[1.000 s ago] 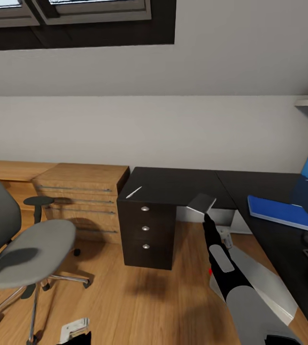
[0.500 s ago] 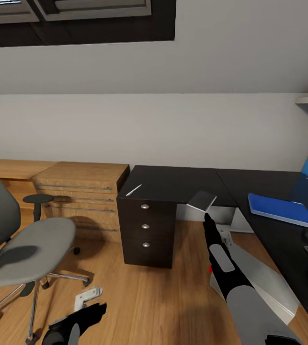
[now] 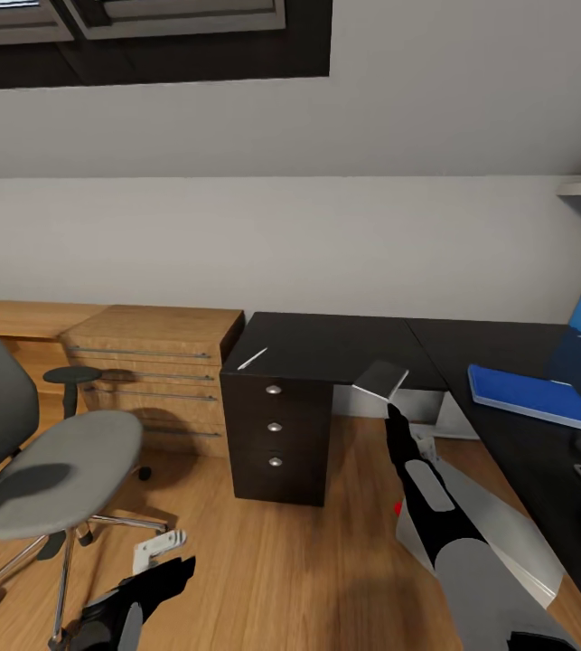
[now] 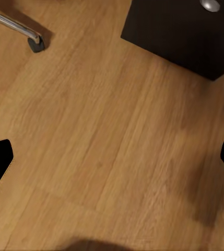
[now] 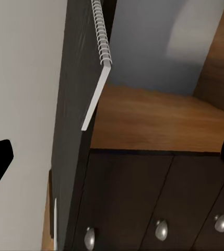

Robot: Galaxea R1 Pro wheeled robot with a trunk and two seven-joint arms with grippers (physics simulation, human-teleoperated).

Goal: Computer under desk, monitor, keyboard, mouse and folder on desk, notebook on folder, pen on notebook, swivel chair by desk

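Grey notebook (image 3: pixel 381 380): overhanging the desk (image 3: pixel 326 348) edge, spiral-bound.
Right gripper (image 3: pixel 393 416): just below it, fingers spread.
Left gripper (image 3: pixel 159 546): spread above floor.
Folder (image 3: pixel 529 398): on desk.

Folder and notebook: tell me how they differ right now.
The folder is bright blue; the notebook is grey. The folder looks clearly larger. The folder lies wholly on the desk; the notebook overhangs the desk's front edge, near the right claw. The notebook has a spiral binding; the folder shows none. Both are flat and rectangular.
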